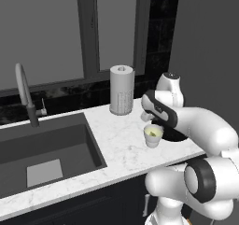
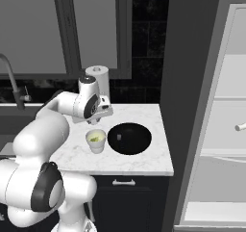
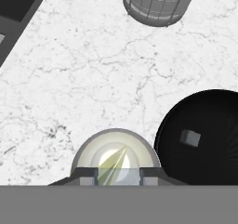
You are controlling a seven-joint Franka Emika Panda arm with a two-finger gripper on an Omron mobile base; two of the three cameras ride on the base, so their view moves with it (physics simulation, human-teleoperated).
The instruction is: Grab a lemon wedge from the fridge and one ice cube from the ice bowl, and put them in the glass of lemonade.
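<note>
My gripper (image 3: 116, 177) hangs right above the glass of lemonade (image 3: 116, 146), open and empty, and the pale yellow-green lemon wedge sits in the glass. The glass (image 2: 96, 140) stands on the marble counter just left of the ice bowl (image 2: 129, 138), with the gripper (image 2: 103, 112) a little above it. In the black ice bowl (image 3: 204, 135) lies one grey ice cube (image 3: 190, 137). The arm hides most of the bowl in the left base view, where the glass (image 1: 152, 135) shows below the hand (image 1: 154, 119). The fridge (image 2: 230, 82) stands open at the right.
A tall perforated grey-white cylinder (image 1: 122, 89) stands at the back of the counter (image 1: 121, 144), behind the glass. The dark sink basin (image 1: 46, 149) with its tap (image 1: 25, 95) lies to the left. A small pale item (image 2: 240, 127) rests on a fridge shelf.
</note>
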